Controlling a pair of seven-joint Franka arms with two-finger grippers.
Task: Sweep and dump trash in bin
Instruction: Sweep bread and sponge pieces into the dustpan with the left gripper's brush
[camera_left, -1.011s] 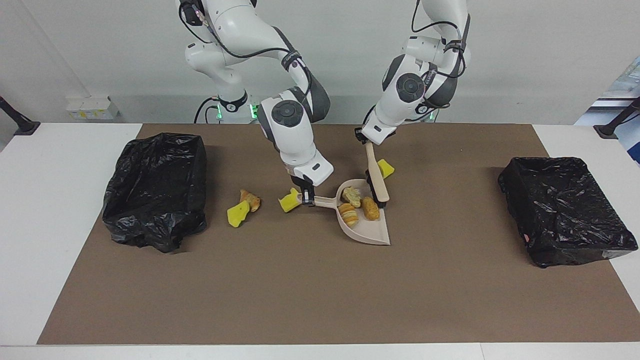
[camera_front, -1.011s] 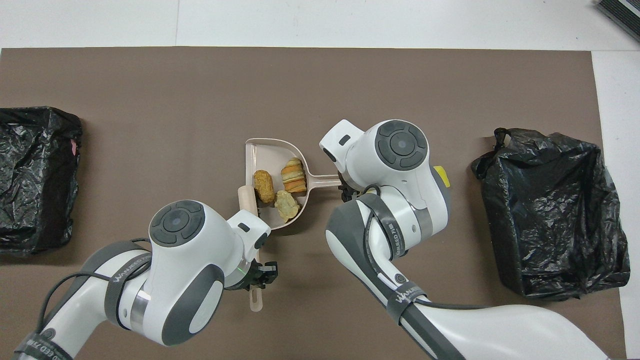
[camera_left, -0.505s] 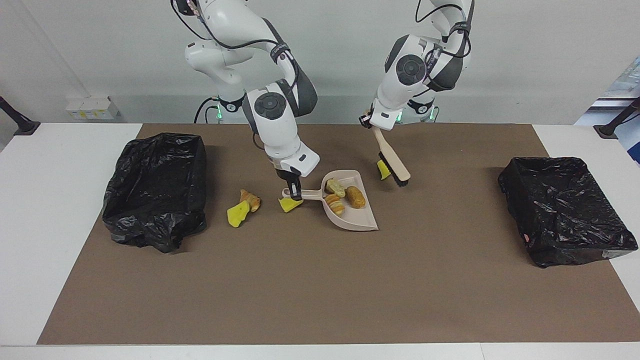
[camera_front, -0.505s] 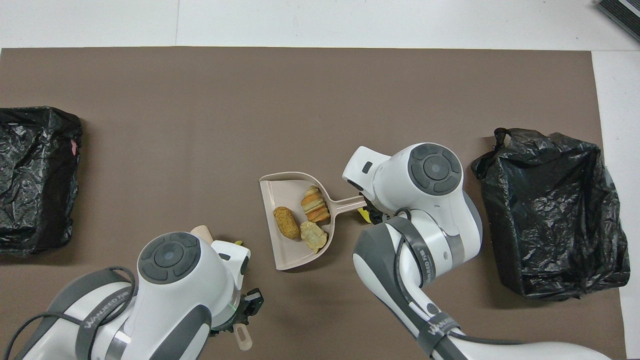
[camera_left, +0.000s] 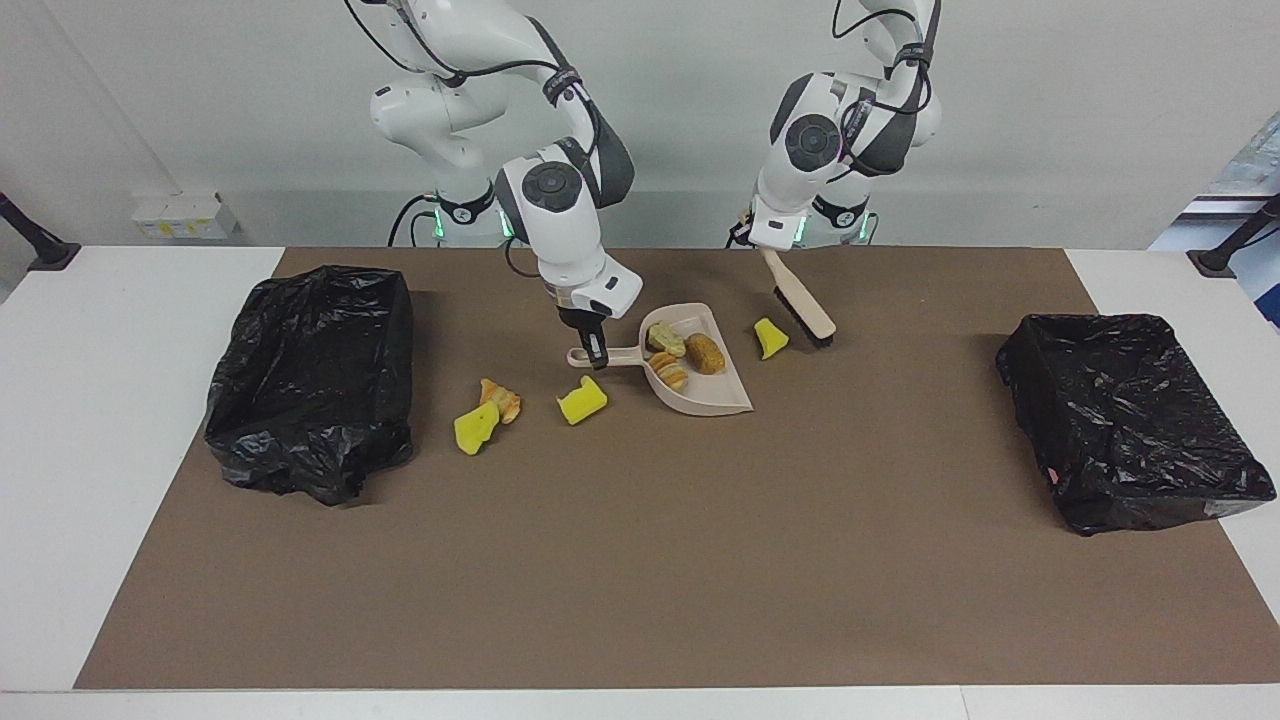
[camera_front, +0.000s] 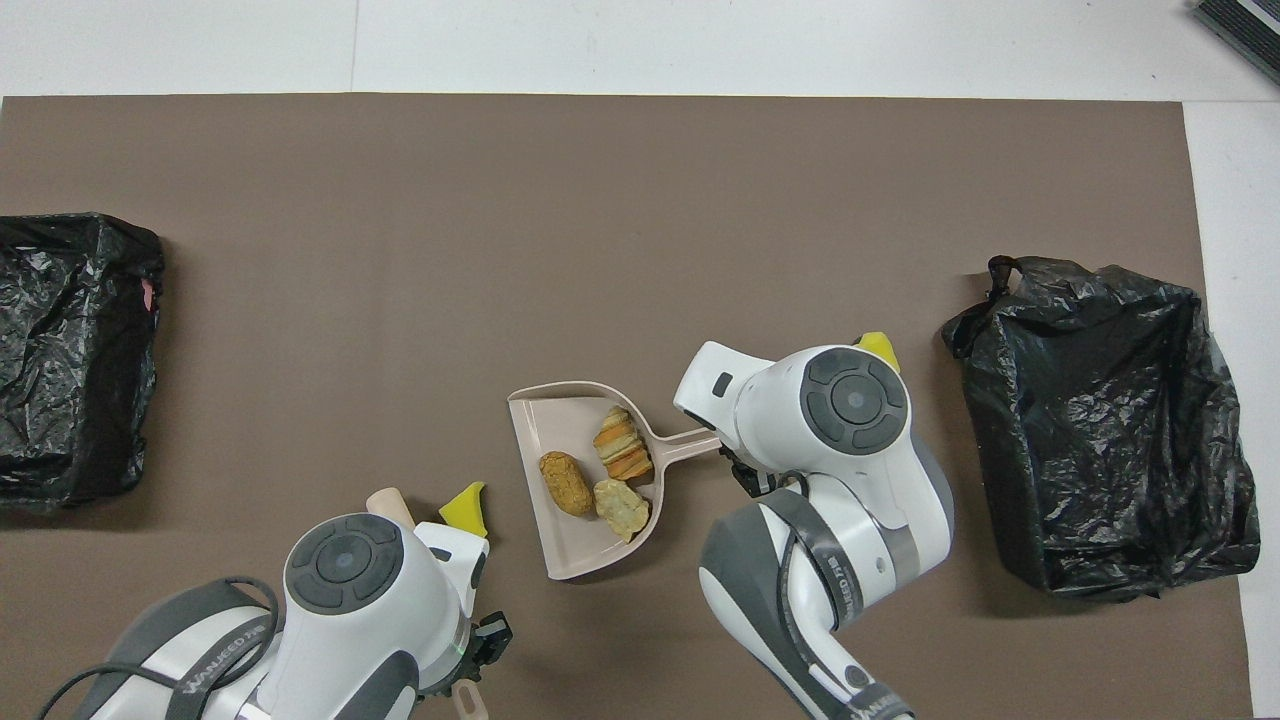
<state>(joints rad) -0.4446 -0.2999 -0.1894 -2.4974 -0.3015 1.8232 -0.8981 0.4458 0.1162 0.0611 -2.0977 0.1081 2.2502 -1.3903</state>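
Note:
My right gripper (camera_left: 597, 352) is shut on the handle of the beige dustpan (camera_left: 712, 390) and holds it roughly level over the mat. Three tan bread lumps (camera_left: 682, 356) lie in the pan, also seen in the overhead view (camera_front: 598, 475). My left gripper (camera_left: 764, 248) is shut on the beige brush (camera_left: 803, 312), whose bristles hang beside a yellow sponge chunk (camera_left: 770, 337). On the mat toward the right arm's end lie a yellow chunk (camera_left: 582, 401), another yellow chunk (camera_left: 475, 428) and a bread lump (camera_left: 501, 399). In the overhead view the right hand (camera_front: 735, 458) hides most of these.
A black-bagged bin (camera_left: 310, 380) stands at the right arm's end of the brown mat (camera_left: 640, 560). A second black-bagged bin (camera_left: 1130, 420) stands at the left arm's end. Both show in the overhead view (camera_front: 1100, 420) (camera_front: 70, 350).
My right gripper has drawn the dustpan with its three lumps toward the robots. My left gripper has pulled the brush out of the pan and toward the robots.

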